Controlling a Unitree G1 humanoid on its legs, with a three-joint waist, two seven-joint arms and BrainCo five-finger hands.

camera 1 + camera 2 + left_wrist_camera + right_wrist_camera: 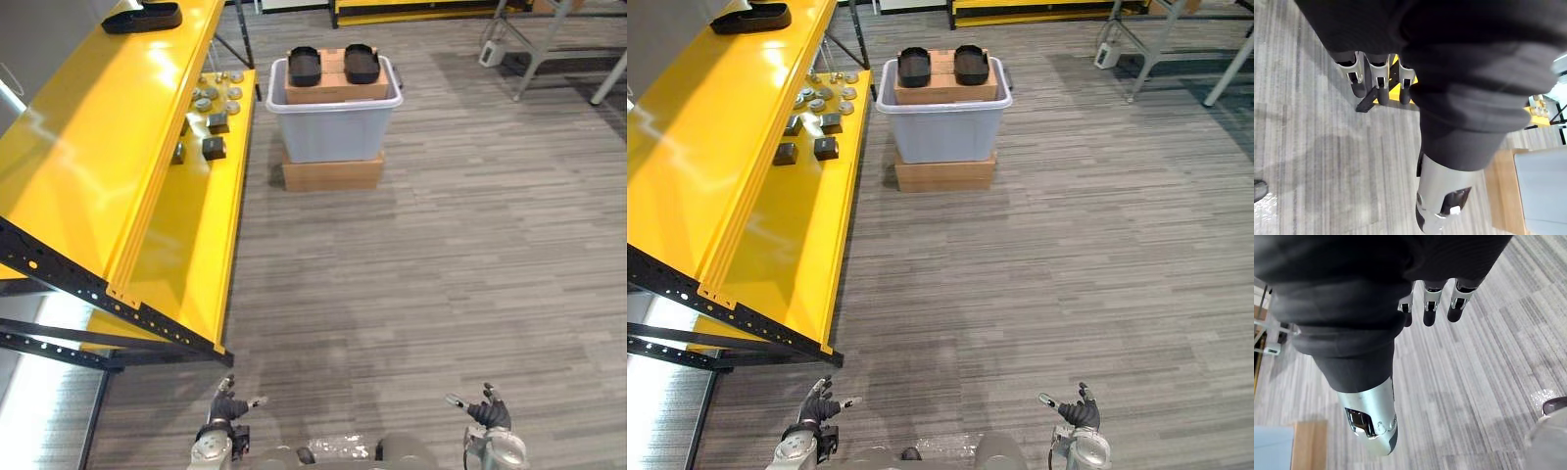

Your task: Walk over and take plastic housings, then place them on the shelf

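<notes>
Two black plastic housings (305, 66) (361, 63) lie side by side on a cardboard box inside a grey bin (333, 127) at the far middle. A third black housing (143, 17) rests on the top level of the yellow shelf (108, 147) at the left. My left hand (227, 406) hangs low at the near edge, fingers relaxed and holding nothing. My right hand (487, 411) hangs low on the other side, likewise open and holding nothing. Both are far from the bin.
The bin stands on a flat cardboard box (331, 173). Small metal parts and dark blocks (211, 108) lie on the shelf's lower level. Grey table legs (549, 49) stand at the far right. Striped grey carpet (421, 274) stretches between me and the bin.
</notes>
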